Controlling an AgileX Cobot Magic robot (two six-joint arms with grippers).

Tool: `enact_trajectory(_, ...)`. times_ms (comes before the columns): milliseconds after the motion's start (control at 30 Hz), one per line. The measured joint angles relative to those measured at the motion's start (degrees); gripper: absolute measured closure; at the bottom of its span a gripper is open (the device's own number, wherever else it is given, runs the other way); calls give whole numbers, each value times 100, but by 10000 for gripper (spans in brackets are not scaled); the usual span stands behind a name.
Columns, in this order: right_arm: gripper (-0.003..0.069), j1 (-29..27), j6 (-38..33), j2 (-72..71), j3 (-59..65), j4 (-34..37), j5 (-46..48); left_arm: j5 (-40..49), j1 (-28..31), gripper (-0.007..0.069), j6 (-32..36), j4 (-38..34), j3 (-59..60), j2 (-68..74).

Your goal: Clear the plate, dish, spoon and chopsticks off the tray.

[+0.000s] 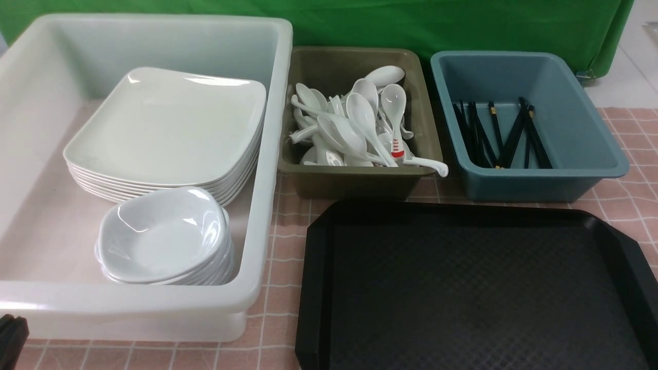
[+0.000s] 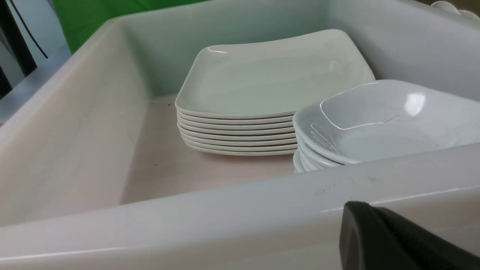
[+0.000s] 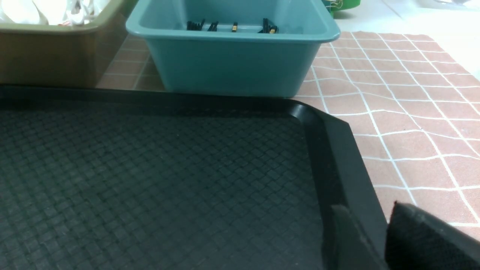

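The black tray point(image 1: 473, 288) lies bare at the front right, with nothing on its textured floor point(image 3: 150, 168). A plate point(image 1: 164, 126) tops a stack of white square plates point(image 2: 270, 75) inside the big white bin. A small greyish dish point(image 1: 162, 234) tops a stack in front of them point(image 2: 386, 120). White spoons point(image 1: 360, 118) fill the olive bin. Black chopsticks point(image 1: 501, 136) lie in the blue-grey bin point(image 3: 232, 26). My left gripper point(image 2: 369, 206) is shut and empty outside the white bin's near wall, seen at the corner point(image 1: 10, 334). My right gripper point(image 3: 369, 210) stands open over the tray's right rim.
The white bin point(image 1: 267, 154) fills the left side. The olive bin point(image 1: 360, 182) and the blue-grey bin point(image 1: 540, 185) stand side by side behind the tray. One spoon handle point(image 1: 432, 164) sticks out over the olive bin's front rim. A pink checked cloth point(image 1: 277, 257) covers the table.
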Motion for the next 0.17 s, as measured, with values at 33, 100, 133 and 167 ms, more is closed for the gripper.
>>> enact_trajectory(33,418,0,0,0,0,0,0,0,0,619,0,0,0,0)
enact_trajectory(100,418,0,0,0,0,0,0,0,0,619,0,0,0,0)
enact_trajectory(133,418,0,0,0,0,0,0,0,0,619,0,0,0,0)
enact_trajectory(167,418,0,0,0,0,0,0,0,0,619,0,0,0,0)
